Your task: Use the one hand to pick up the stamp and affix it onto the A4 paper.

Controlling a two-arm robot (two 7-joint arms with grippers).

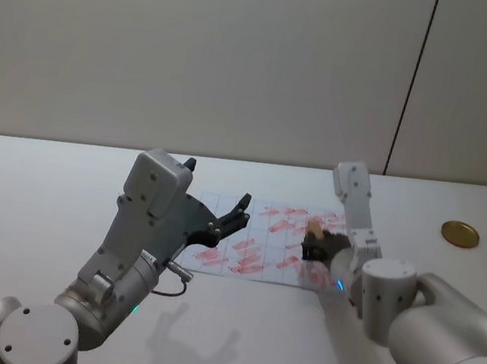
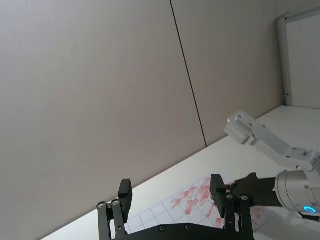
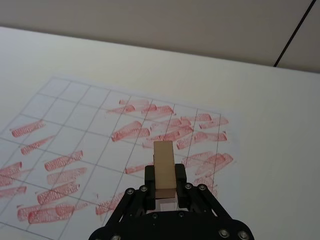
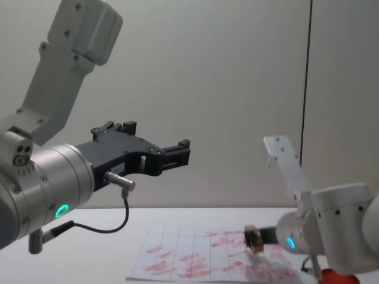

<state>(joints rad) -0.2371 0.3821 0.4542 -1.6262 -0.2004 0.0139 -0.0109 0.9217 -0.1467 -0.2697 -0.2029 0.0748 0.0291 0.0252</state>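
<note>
Jaws clenched on the wooden stamp [image 3: 163, 165], the right hand [image 3: 165, 176] holds it low over the red-marked A4 paper [image 3: 80, 130] at mid-counter [image 1: 48, 185], toward the right edge. The left hand [image 2: 170, 187] hangs raised toward the left edge, jaws released.

Bare lab: white table [image 1: 37, 201], plain panelled wall [image 1: 197, 52].

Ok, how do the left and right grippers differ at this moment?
The left gripper is open and empty; the right gripper is shut on the stamp. The left hangs high above the table, the right low over the paper. The left's ring light is green, the right's blue. Both have black fingers.
</note>
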